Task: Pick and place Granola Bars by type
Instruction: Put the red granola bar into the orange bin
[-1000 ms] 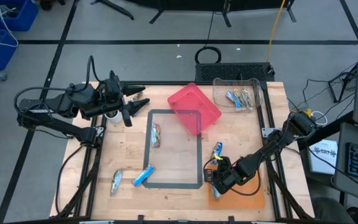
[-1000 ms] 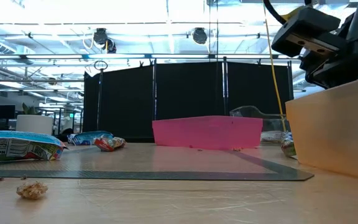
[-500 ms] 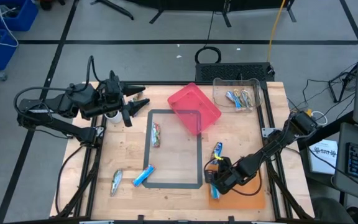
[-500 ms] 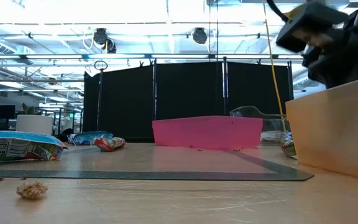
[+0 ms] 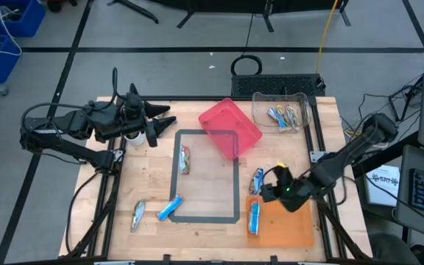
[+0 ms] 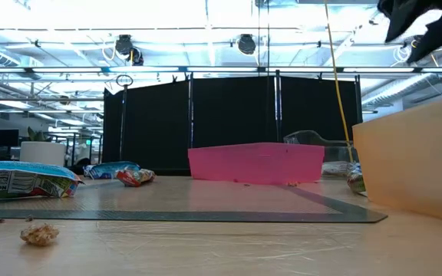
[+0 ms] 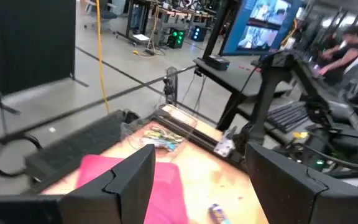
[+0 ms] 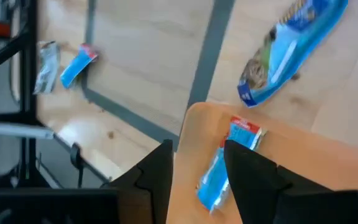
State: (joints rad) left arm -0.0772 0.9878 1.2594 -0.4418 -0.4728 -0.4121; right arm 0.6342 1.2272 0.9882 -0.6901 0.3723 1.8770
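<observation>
Foil-wrapped granola bars lie scattered. One blue bar [image 5: 254, 218] [image 8: 244, 132] rests flat in the orange tray [image 5: 293, 228], at its left edge. A second blue bar [image 5: 257, 178] [image 8: 291, 43] lies on the table just beyond the tray. A red-and-green bar [image 5: 185, 159], a blue bar [image 5: 171, 207] and a silver bar [image 5: 138, 215] lie farther left. Several more sit in the clear bin [image 5: 284, 116]. My right gripper [image 5: 271, 189] [image 8: 199, 149] hangs open above the tray's far left corner, apart from the bar. My left gripper [image 5: 160, 121] [image 7: 197, 174] waits open near the white cup [image 5: 131, 136].
A tilted pink tray [image 5: 230, 128] [image 6: 255, 162] sits at the table's far middle, next to the clear bin. A grey taped rectangle [image 5: 238, 184] marks the table's centre. The orange tray's wall [image 6: 413, 161] fills the low view's right. A crumb [image 6: 39, 234] lies near the front edge.
My right gripper has risen from the orange tray's left edge and drawn back toward the table's right and far side, its arm swinging up. A blue bar is left lying flat in the tray where the gripper stood.
</observation>
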